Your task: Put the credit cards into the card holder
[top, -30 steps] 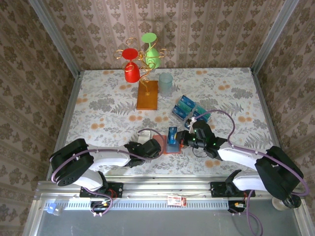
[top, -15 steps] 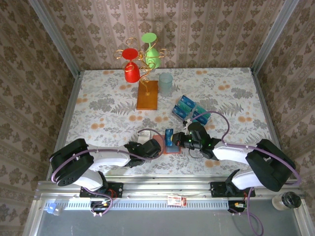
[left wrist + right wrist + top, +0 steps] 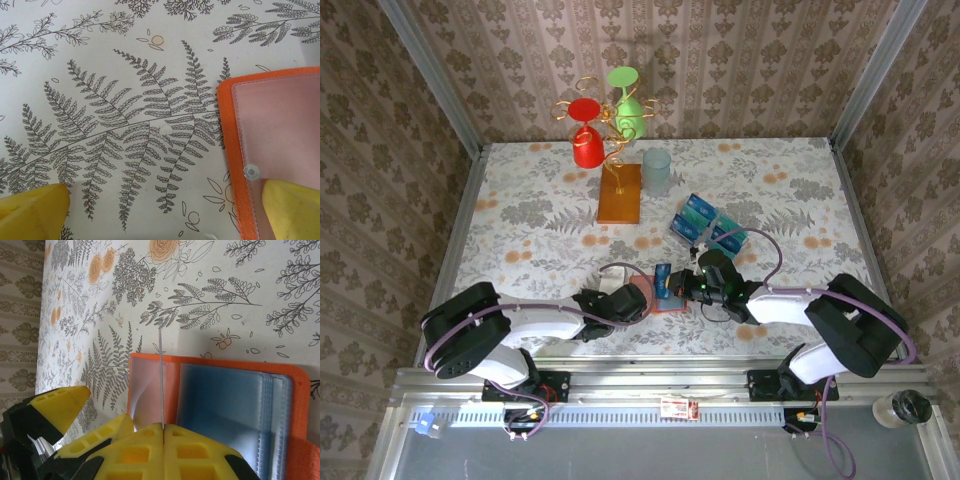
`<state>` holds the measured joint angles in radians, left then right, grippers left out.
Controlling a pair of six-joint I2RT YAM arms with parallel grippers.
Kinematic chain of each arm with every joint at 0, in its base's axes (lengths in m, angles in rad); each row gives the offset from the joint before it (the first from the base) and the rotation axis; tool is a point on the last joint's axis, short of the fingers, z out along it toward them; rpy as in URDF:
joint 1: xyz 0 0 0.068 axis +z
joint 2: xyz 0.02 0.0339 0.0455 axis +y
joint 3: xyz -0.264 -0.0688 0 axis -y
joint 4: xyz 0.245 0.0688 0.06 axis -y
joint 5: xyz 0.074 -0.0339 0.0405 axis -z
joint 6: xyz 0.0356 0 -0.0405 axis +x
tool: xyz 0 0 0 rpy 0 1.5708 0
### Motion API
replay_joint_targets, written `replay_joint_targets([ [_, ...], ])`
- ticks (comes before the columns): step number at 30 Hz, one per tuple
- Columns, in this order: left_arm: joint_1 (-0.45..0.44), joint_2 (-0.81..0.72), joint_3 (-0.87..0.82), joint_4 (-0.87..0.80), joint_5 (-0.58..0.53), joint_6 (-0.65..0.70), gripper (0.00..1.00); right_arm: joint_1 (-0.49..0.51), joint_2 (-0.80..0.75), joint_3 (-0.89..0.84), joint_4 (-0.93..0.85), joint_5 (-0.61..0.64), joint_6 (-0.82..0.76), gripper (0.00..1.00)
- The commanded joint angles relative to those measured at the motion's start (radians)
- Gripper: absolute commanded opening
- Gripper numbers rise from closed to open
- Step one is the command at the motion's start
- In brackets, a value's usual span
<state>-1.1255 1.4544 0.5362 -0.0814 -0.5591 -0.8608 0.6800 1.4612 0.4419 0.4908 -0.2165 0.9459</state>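
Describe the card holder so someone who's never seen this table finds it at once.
On the flowery table, look near the front edge, in the middle. The card holder lies open there: a small flat orange wallet with clear sleeves, unlike the larger orange-brown stand base farther back.

In the left wrist view the holder (image 3: 280, 130) runs off the right and bottom edges. One of the left fingers (image 3: 292, 210) covers part of its clear sleeve below the snap (image 3: 251, 172), and both fingers are cut by the bottom edge. In the right wrist view the card (image 3: 161, 380) stands edge-on as a thin line, so its face cannot be read. Its lower end is buried between the right fingers (image 3: 150, 450), which also hide the holder's near edge. Whether the blurred bluish sleeves (image 3: 225, 400) hold anything cannot be told. From above, the left gripper (image 3: 642, 298) and right gripper (image 3: 675, 286) cover only parts of the holder. The loose cards (image 3: 705, 228) overlap and are too small to count.
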Motion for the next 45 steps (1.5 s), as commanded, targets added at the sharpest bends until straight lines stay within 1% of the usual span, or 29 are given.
replay_joint_targets([
  [1,-0.007,0.001,-0.017,-0.017,-0.024,-0.012,1.0,0.009,0.022,-0.015,0.049,-0.004,0.017,0.0],
  [24,-0.008,0.006,-0.013,-0.011,-0.024,-0.014,1.0,0.008,0.044,-0.051,0.067,-0.042,0.032,0.0],
  [45,-0.008,0.007,-0.011,-0.008,-0.025,-0.014,1.0,0.014,0.099,-0.066,0.091,-0.091,0.052,0.0],
])
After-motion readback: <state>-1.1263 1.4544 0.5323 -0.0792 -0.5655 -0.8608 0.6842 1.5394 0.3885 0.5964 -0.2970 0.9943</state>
